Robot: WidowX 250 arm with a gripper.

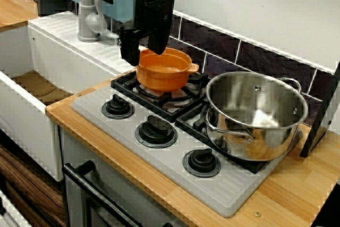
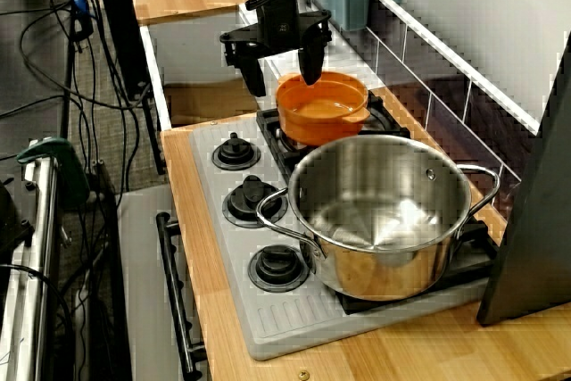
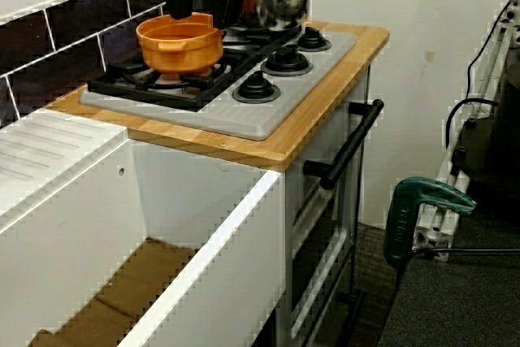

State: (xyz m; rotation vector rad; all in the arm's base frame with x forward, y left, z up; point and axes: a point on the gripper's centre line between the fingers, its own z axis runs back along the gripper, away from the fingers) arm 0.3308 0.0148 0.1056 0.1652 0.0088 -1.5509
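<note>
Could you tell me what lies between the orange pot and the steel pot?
Only a narrow strip of bare black grate separates the orange pot and steel pot, as the front view shows.

A small orange pot [image 1: 163, 70] with stubby side handles stands upright, seemingly empty, on the black burner grate [image 1: 123, 82].

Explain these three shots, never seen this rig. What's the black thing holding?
It is one robot arm at a toy kitchen. Its black two-fingered tool hangs open over the orange pot on the burner nearer the sink, holding nothing; contact with the rim is unclear. A steel pot stands on the other burner of a grey stove with three knobs. One view looks from the front, one along the counter from the steel pot's end, one from the sink end.
</note>
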